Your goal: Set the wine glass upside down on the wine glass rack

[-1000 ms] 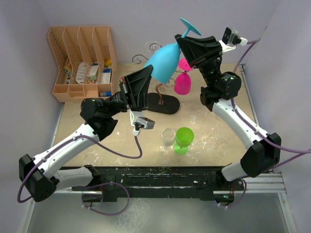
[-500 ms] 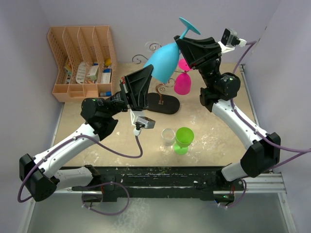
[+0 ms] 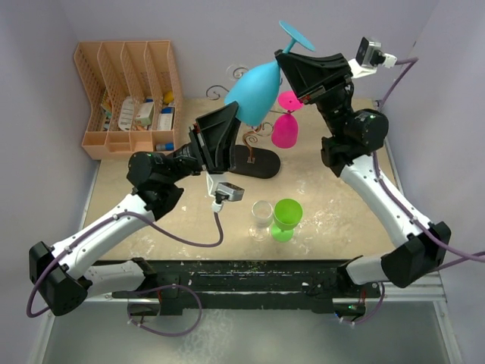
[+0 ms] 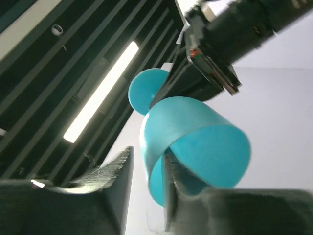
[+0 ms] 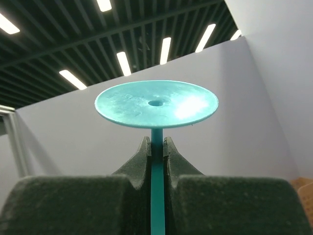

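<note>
Clamping shut on the stem, right gripper (image 5: 156, 144) carries wine glass (image 3: 254, 91) foot-up, raised above wine glass rack (image 3: 258, 163), ready for hanging; left gripper (image 4: 148, 154), jaws parted, loosely straddles bowl rim

Tan table (image 3: 341, 212) carries peach slotted organizer (image 3: 125, 91) at far-left corner, wine glass rack (image 3: 254, 161) on black oval base mid-table, clear glass (image 3: 262, 214) just beside green goblet (image 3: 287, 218) near front centre.
</note>
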